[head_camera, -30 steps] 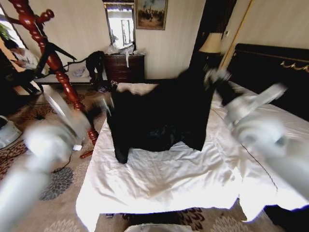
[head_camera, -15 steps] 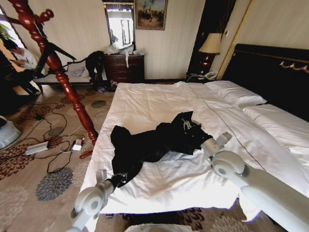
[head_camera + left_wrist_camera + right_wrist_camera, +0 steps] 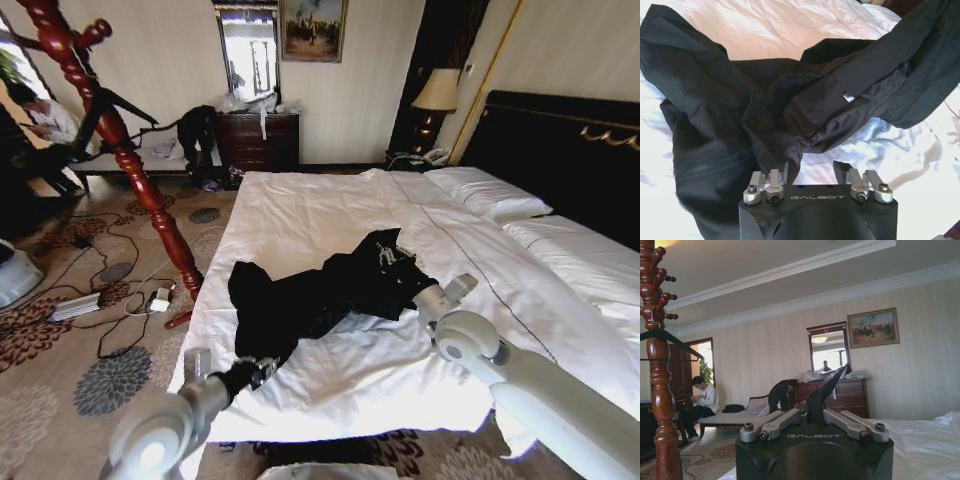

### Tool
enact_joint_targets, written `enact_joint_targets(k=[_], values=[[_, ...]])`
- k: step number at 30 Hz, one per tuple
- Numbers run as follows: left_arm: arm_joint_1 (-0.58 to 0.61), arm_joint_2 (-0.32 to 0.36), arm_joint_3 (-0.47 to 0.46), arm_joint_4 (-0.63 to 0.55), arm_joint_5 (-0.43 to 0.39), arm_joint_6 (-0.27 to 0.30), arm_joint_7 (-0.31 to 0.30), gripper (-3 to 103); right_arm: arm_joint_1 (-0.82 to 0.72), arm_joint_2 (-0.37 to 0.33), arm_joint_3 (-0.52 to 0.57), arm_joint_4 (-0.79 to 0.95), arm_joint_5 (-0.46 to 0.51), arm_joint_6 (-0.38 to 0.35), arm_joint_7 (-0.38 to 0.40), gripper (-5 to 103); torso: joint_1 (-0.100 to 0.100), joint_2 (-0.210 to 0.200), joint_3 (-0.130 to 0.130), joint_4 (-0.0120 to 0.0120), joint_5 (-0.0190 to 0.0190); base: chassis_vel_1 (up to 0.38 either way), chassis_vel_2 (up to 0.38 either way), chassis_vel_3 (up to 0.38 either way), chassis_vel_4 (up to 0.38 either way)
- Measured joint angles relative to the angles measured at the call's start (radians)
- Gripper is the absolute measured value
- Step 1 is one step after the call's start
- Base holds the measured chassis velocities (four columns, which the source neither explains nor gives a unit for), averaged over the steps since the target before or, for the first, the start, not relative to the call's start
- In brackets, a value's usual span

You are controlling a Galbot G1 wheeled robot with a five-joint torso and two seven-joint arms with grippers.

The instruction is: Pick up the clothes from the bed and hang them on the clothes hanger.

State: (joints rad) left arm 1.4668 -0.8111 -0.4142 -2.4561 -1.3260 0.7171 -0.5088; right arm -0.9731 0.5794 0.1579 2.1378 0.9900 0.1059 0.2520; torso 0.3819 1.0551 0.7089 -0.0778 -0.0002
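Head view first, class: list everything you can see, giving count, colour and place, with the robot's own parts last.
clothes: one, black, crumpled on the bed's near half.
bed: one, white duvet, black headboard.
pillows: two, white, by the headboard.
clothes hanger: one, red-brown, left of the bed.
dresser: one, dark wood, far wall.
lamp: one, cream shade, beside the headboard.
left end effector: at the clothes' near end.
right end effector: at the clothes' far end.

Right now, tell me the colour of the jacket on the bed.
Black, slightly shiny; the jacket shows best in the left wrist view.
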Motion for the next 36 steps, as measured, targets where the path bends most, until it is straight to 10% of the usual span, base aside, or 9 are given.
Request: enact_joint_targets(k=[5, 12, 26, 36], values=[[-0.127, -0.008, 0.026, 0.032, -0.127, 0.004, -0.063, 76, 0.012, 0.006, 0.001, -0.016, 0.001, 0.001, 0.0, 1, 0.0, 0.0, 0.0, 0.0001, 0.0001, 0.0, 0.0, 0.0, 0.0], [-0.298, -0.078, 0.058, 0.206, -0.044, -0.026, -0.043, 99, 0.071, 0.042, -0.057, -0.056, 0.005, 0.0, 0.0, 1, 0.0, 0.0, 0.0, -0.0003, 0.0006, 0.0, 0.0, 0.0, 0.0], [-0.256, -0.18, 0.097, 0.423, 0.107, -0.043, 0.016, 100, 0.095, 0.052, -0.095, -0.082, 0.005, -0.004, 0.0, 1, 0.0, 0.0, 0.0, -0.0001, 0.0001, 0.0, 0.0, 0.0, 0.0], [-0.166, -0.13, 0.046, 0.2, 0.089, -0.051, -0.004, 100, 0.084, 0.053, -0.073, -0.071, 0.006, -0.004, 0.002, 1, 0.0, 0.0, 0.0, 0.0, 0.0005, 0.0, 0.0, 0.0, 0.0]])
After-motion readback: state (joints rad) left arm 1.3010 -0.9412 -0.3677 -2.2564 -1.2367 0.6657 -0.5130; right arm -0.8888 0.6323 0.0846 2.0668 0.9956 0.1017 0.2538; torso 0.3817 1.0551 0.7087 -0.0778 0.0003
